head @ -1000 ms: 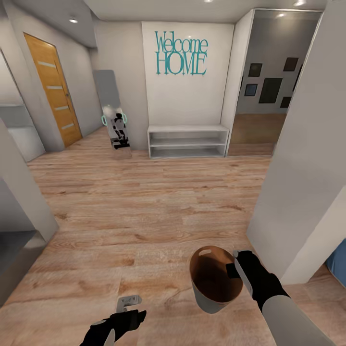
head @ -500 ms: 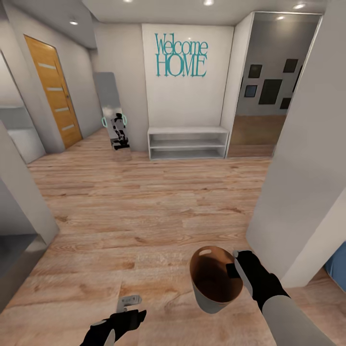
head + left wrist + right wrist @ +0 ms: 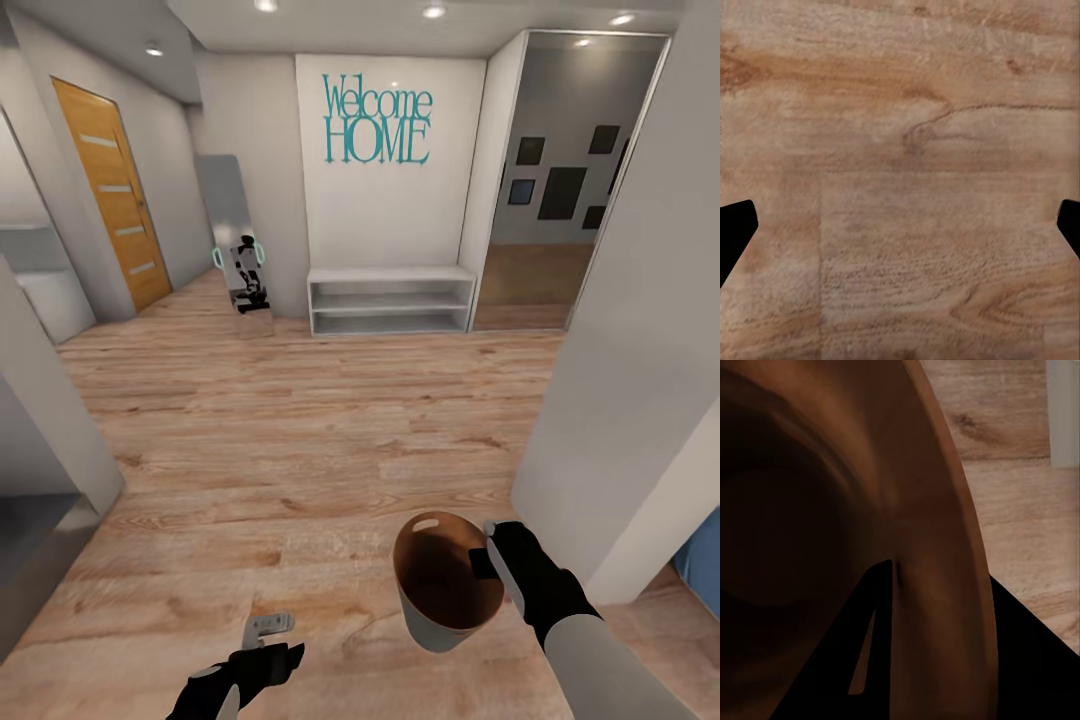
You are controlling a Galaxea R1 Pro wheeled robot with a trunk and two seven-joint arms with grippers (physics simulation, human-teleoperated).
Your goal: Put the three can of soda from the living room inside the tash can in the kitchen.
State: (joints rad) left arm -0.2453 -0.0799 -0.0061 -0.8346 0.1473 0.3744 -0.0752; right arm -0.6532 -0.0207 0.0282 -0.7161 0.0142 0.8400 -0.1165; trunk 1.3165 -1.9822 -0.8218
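In the white hall with teal lettering, the right gripper carried the tash can.
Its jaws clamped the round brown bin's rim above the grained wood floor; the left gripper hung spread, empty. Since earlier, the view had barely shifted.

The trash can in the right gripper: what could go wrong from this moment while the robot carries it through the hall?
1. The right gripper pinches the trash can only at one side of its rim, so the can may tilt or slip loose.
2. The white wall corner stands close beside the right arm; a turn could knock the can against it.
3. The left gripper is open and holds nothing, so it gives no support underneath.
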